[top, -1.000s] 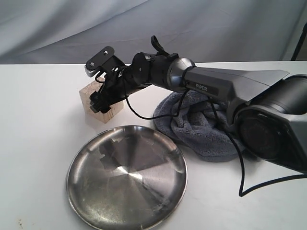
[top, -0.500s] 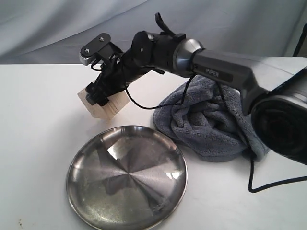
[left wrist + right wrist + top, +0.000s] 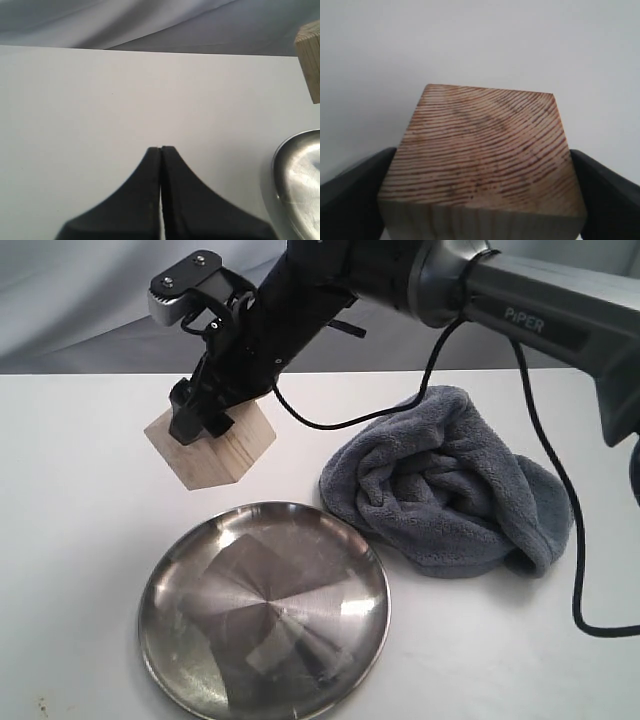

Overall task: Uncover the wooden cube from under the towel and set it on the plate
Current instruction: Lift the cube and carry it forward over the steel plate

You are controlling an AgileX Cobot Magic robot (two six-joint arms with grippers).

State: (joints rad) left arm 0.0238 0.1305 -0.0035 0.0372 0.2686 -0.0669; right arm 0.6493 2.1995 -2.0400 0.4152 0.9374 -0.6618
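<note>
The pale wooden cube (image 3: 215,452) hangs above the table, just behind the far left rim of the steel plate (image 3: 180,570). My right gripper (image 3: 200,425) is shut on the cube, reaching across from the right. In the right wrist view the cube's grained face (image 3: 482,157) fills the space between the two black fingers (image 3: 355,192). The grey-blue towel (image 3: 440,485) lies bunched up to the right of the plate. My left gripper (image 3: 161,150) is shut and holds nothing, low over bare table, with the cube's corner (image 3: 310,60) and the plate's rim (image 3: 275,165) at its view's edge.
A white tabletop (image 3: 80,490) stretches left of the plate and cube. A grey fabric backdrop (image 3: 90,300) hangs behind the table. The right arm's black cable (image 3: 560,500) loops over the towel and down to the table at the right.
The right gripper has lifted the cube off the table and swung it slightly left and up. The arm has risen clear of the towel. The plate and towel have not moved.
</note>
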